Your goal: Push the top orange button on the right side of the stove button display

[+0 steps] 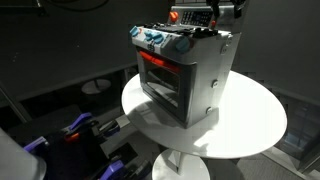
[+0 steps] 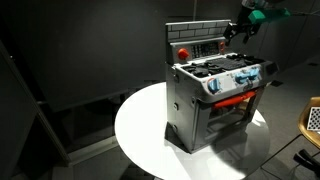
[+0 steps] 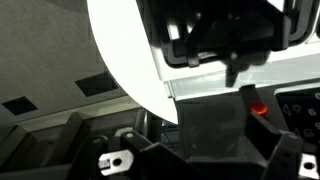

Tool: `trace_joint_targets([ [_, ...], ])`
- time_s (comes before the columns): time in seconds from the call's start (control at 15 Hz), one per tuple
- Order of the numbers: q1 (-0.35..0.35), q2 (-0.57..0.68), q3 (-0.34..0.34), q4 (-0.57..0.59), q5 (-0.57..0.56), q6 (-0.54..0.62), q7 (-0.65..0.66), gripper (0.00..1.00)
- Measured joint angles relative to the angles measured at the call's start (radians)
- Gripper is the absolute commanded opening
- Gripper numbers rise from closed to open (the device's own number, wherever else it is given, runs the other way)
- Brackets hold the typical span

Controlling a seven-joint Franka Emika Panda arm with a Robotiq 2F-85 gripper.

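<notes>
The silver-grey toy stove (image 1: 195,85) stands on a round white table (image 1: 255,125); it also shows in an exterior view (image 2: 190,105). Blue-white knobs (image 2: 238,80) line its front edge and the oven door's handle is red. The dark button display (image 2: 200,46) with red-orange edging rises at the stove's back. My gripper (image 2: 240,29) is at the display's upper right end, fingers apart and empty, and shows above the display (image 1: 214,13). In the wrist view one fingertip hangs just below a glowing orange button (image 3: 259,109) and the other off to the left.
The table edge (image 3: 125,70) curves close by in the wrist view, with dark floor and equipment below. Dark curtains surround the scene. Blue and black gear (image 1: 75,128) lies on the floor beside the table pedestal (image 1: 180,165).
</notes>
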Motion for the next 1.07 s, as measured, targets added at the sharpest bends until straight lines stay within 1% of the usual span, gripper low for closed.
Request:
trace_joint_targets([
  [0.27,-0.001,-0.053,-0.003,-0.003,0.001,-0.119,-0.027,1.0],
  [0.47,-0.002,-0.107,-0.003,-0.014,0.013,-0.225,-0.079,1.0],
  [1.07,-0.032,-0.298,-0.004,-0.081,0.094,-0.552,-0.29,1.0],
])
